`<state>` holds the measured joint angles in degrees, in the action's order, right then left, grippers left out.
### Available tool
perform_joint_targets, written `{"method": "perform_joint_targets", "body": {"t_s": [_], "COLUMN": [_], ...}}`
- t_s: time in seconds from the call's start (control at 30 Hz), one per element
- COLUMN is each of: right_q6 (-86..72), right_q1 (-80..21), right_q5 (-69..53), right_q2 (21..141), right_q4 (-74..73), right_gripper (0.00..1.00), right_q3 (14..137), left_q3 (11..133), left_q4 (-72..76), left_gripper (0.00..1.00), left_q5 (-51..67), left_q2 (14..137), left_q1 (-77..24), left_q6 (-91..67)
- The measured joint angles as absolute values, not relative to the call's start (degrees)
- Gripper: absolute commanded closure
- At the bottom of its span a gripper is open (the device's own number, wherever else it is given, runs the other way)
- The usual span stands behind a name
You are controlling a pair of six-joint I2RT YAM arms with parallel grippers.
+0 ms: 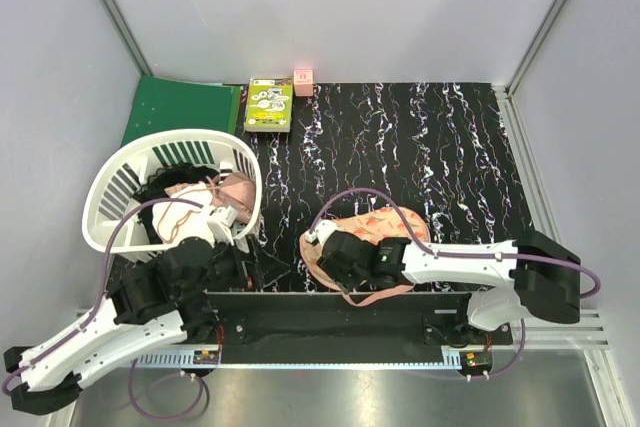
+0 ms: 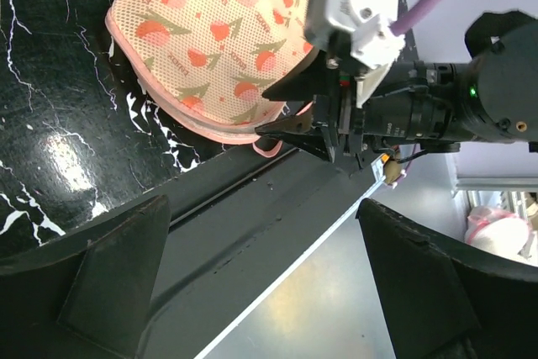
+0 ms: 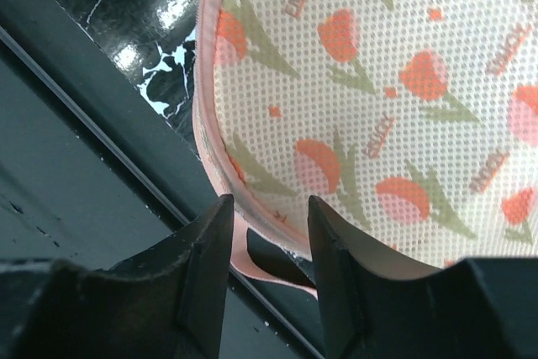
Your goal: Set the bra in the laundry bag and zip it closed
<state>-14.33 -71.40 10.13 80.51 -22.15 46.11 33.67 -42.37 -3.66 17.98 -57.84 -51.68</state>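
Both grippers gape: right gripper [image 3: 267, 245] straddles the "ENJOY"-printed laundry bag [image 3: 378, 98] edge, left gripper [image 2: 261, 283] hovering.

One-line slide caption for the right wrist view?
Right gripper fingers straddle the pink-edged rim of the tulip-print laundry bag at the near edge of the marbled black table.

We see a lab test cell — plain grey walls [image 1: 330, 7] on aluminium framing [image 1: 110, 7], a black marbled mat [image 1: 430, 157], two arms bolted to a rail [image 1: 330, 357] — staged props, not a home.
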Motion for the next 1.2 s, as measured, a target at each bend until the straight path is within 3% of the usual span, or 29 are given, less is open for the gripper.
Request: {"method": "perform_joint_targets", "body": {"t_s": [0.23, 0.33, 0.37, 0.43, 0.63, 0.83, 1.03, 1.2], "right_q6": [-10.7, -9.9, -9.6, -9.8, -13.6, -21.6, -26.3, -26.1], "right_q1": [-70.7, -70.7, -70.7, -70.7, -69.4, -61.4, -45.4, -29.7], "right_q5": [6.1, 5.0, 4.9, 5.1, 8.0, 7.2, -5.5, -16.4], "right_q2": [85.3, 87.2, 87.8, 88.3, 83.9, 75.0, 72.5, 80.1], "right_q4": [-20.6, -19.7, -19.5, -19.2, -20.1, -25.6, -28.6, -31.2], "right_gripper": [0.62, 0.8, 0.9, 0.99, 1.0, 1.0, 1.0, 1.0], "right_q3": [48.2, 48.4, 48.4, 48.4, 48.6, 56.9, 63.9, 69.3], "left_q3": [35.6, 36.4, 36.6, 37.2, 38.7, 41.0, 45.4, 46.3], "left_q4": [-41.6, -41.3, -41.1, -40.9, -40.5, -39.4, -38.4, -35.5], "left_gripper": [0.01, 0.01, 0.01, 0.01, 0.01, 0.01, 0.01, 0.01], "left_q5": [-2.7, -2.7, -2.8, -2.8, -2.8, -2.9, -3.5, -3.2], "left_q2": [21.1, 21.5, 21.6, 22.5, 25.9, 29.8, 36.2, 40.9], "left_q1": [-57.8, -57.8, -57.8, -57.8, -57.8, -57.8, -57.8, -57.8], "left_q6": [-49.0, -48.0, -47.8, -47.3, -46.2, -45.2, -43.4, -42.9]}}
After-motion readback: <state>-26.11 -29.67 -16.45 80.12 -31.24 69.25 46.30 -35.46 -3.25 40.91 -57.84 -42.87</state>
